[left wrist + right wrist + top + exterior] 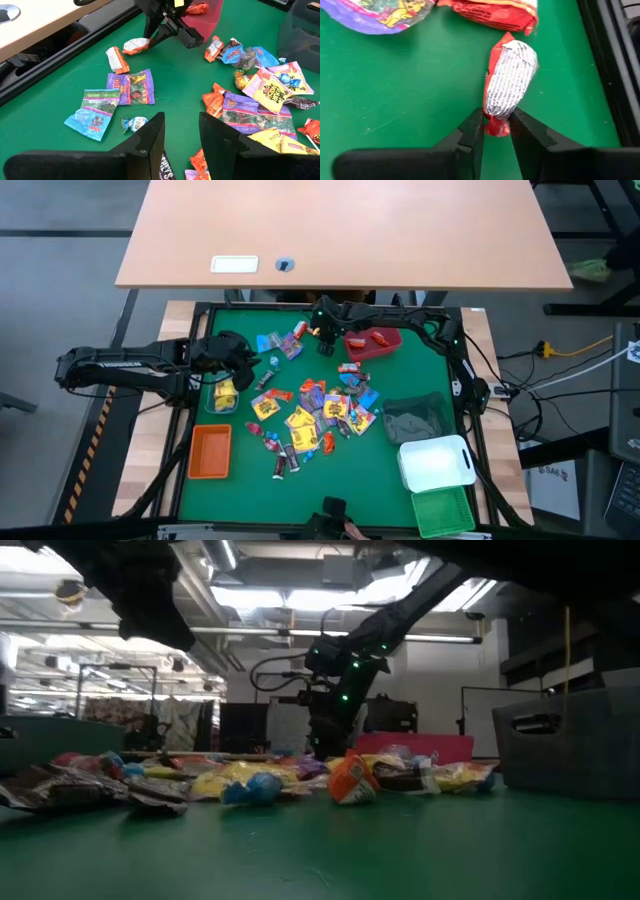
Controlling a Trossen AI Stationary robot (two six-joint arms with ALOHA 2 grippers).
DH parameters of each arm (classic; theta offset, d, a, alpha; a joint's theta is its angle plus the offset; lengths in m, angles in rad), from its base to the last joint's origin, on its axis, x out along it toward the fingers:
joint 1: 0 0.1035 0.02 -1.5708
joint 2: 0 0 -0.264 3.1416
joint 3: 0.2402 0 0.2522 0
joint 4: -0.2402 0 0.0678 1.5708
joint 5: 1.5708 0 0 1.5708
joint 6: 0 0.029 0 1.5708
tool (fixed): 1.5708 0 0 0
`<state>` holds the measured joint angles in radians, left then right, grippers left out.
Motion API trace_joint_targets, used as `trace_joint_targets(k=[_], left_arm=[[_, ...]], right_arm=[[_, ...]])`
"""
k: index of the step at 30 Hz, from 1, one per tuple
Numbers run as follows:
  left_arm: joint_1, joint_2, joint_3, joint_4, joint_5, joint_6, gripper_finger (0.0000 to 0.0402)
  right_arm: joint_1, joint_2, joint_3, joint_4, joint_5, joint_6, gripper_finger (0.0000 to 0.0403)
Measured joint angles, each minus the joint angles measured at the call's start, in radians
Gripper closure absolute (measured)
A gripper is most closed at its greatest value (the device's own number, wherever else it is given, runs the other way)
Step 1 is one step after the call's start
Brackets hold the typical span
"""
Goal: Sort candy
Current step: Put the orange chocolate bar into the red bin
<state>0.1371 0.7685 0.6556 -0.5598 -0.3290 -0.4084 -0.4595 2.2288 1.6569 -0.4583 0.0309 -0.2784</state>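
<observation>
Candy (310, 415) lies scattered mid-way across the green surface (390, 480). Right gripper (496, 131) is down at the far edge of the pile, beside the red bin (372, 345), fingers pinched on the tail of a red-and-silver wrapped sweet (509, 82). Left gripper (181, 137) hovers near the left side of the pile, fingers parted, holding nothing.

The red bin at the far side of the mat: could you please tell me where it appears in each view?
High view: red bin, right of top centre.
Low view: pinkish-red wall, behind the candy pile.
Left wrist view: corner, top edge.
Right wrist view: absent.
Shared landmark: right hand, beside it.
</observation>
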Motion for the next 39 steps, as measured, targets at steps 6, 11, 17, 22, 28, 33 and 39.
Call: trace_joint_targets(k=[6,11,17,22,28,33,39], left_arm=[[0.000,0.000,0.000,0.000,0.000,0.000,0.0292],[0.000,0.000,0.000,0.000,0.000,0.000,0.0292],[0.000,0.000,0.000,0.000,0.000,0.000,0.0292],[0.000,0.000,0.000,0.000,0.000,0.000,0.0292],[0.000,0.000,0.000,0.000,0.000,0.000,0.0292],[0.000,0.000,0.000,0.000,0.000,0.000,0.0292],[0.000,0.000,0.000,0.000,0.000,0.000,0.0292]], right_arm=[[0.001,0.000,0.000,-0.005,0.012,-0.071,0.0337],[0.001,0.000,0.000,-0.009,0.013,-0.112,0.0338],[0.000,0.000,0.001,-0.060,0.030,-0.192,0.0338],[0.000,-0.001,0.003,-0.119,0.088,-0.228,0.0338],[0.000,-0.002,0.003,-0.157,0.121,-0.229,0.0338],[0.001,-0.004,0.003,-0.181,0.154,-0.284,0.0338],[0.000,-0.016,0.001,-0.216,0.162,-0.342,0.0338]])
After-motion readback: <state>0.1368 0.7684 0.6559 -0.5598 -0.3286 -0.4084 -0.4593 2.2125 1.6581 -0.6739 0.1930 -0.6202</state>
